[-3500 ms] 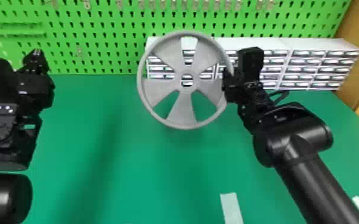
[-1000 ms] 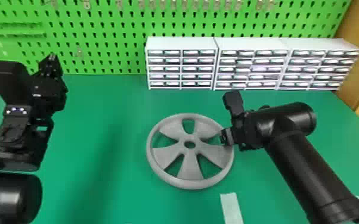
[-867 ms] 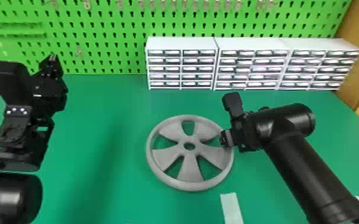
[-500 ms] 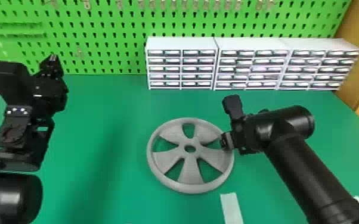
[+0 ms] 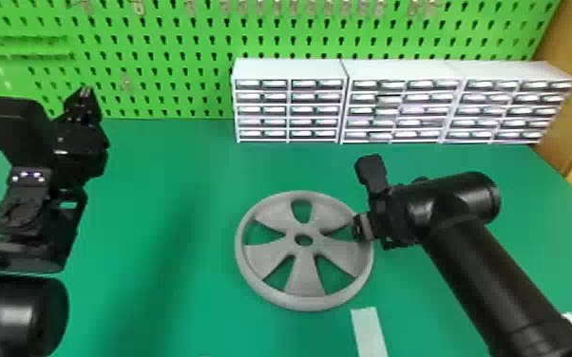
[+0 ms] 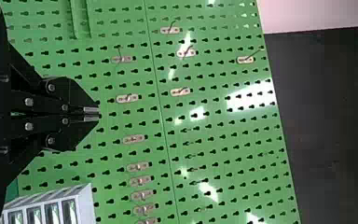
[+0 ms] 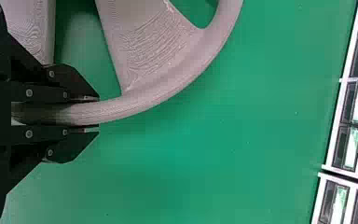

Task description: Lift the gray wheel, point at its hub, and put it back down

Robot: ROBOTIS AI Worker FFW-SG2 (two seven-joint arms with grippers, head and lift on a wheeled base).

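The table (image 5: 204, 166) was viewed forward and downward from the head, the pegboard (image 6: 219, 140) faced from the left wrist, the wheel (image 7: 158, 70) closely from the right wrist. Drawers (image 5: 313, 109) were shared by all three views.

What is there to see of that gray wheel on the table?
The gray wheel looks like matt plastic with fine surface lines. It has a rounded rim, five broad spokes with openings between them, and a hub with a hole through it. It lies flat, or nearly so, on the green table. The robot's right gripper pinches its rim, one finger on each side.
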